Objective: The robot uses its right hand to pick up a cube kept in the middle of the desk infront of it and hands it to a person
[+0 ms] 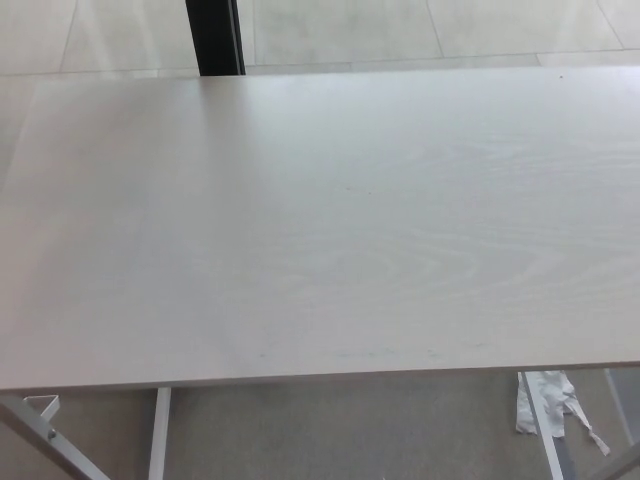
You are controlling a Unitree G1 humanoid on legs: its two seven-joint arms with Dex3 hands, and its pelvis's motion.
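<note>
Right now one pale wooden desk fills nearly the whole frame, its near edge running along the bottom and its far edge along the top. Neither robot hand shows, and no cube shows on it. One dark post stands upper left; white legs and one crumpled white scrap sit below.
</note>
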